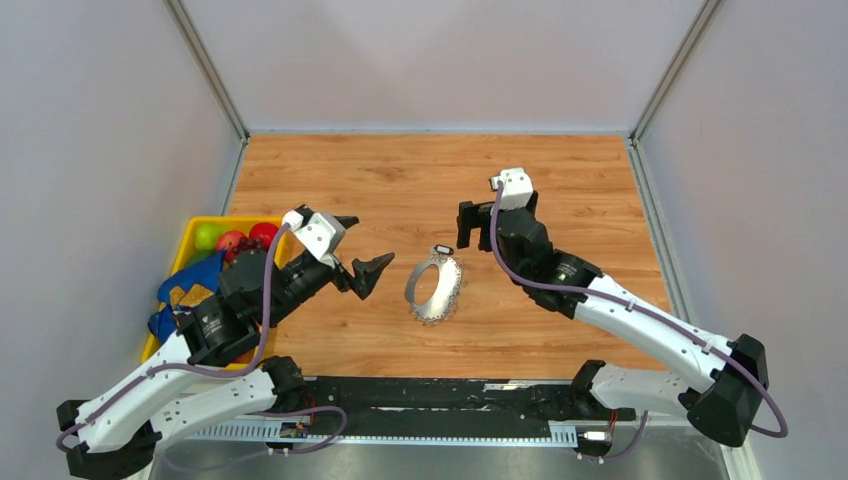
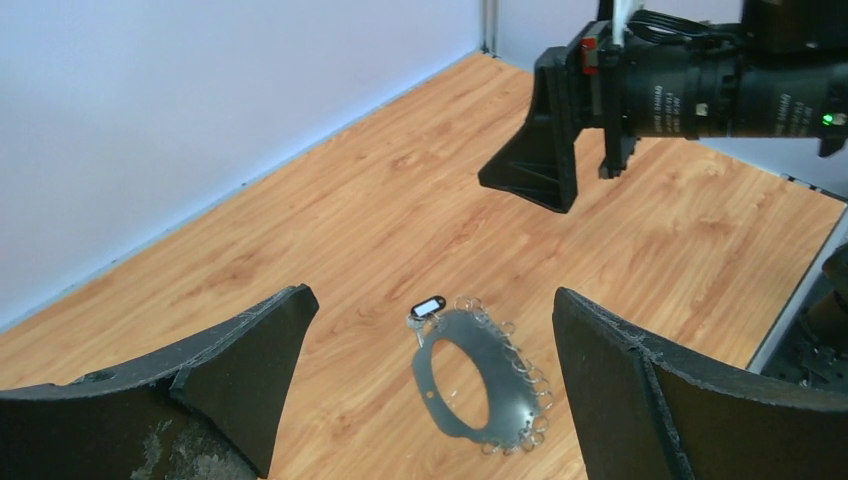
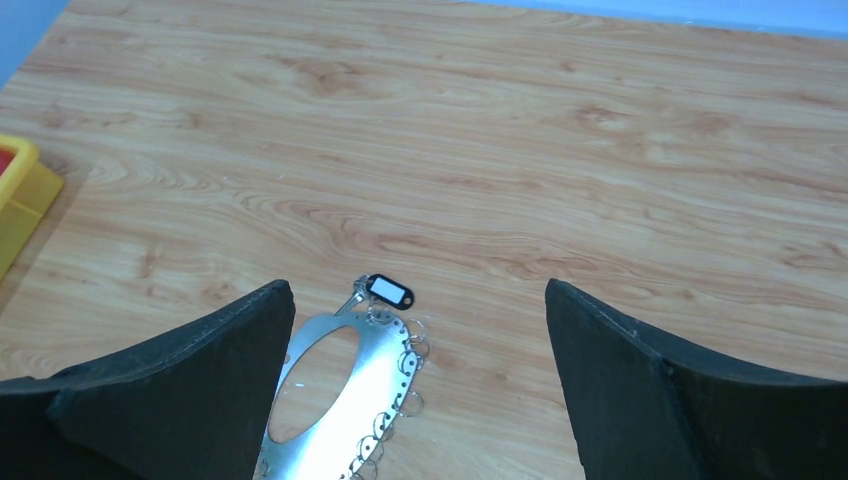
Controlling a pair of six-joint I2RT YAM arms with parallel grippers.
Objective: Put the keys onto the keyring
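The keyring (image 1: 447, 290) is a flat grey metal oval with a big hole, lying on the wooden table between the arms. Small silvery split rings fringe its right edge. A small silvery key with a black, white-labelled tag (image 1: 442, 250) lies at its far end, touching it; I cannot tell if it is hooked on. My left gripper (image 1: 362, 250) is open and empty, left of the ring. My right gripper (image 1: 490, 232) is open and empty, right of the key. The left wrist view shows the ring (image 2: 507, 385) and tag (image 2: 427, 306); the right wrist view shows the ring (image 3: 370, 389) and tag (image 3: 390, 289).
A yellow bin (image 1: 190, 237) with fruit stands at the table's left edge, with a blue cloth (image 1: 185, 295) hanging over it. Its corner shows in the right wrist view (image 3: 20, 190). Grey walls close the back and sides. A right gripper finger (image 2: 540, 145) hangs above the ring's far side.
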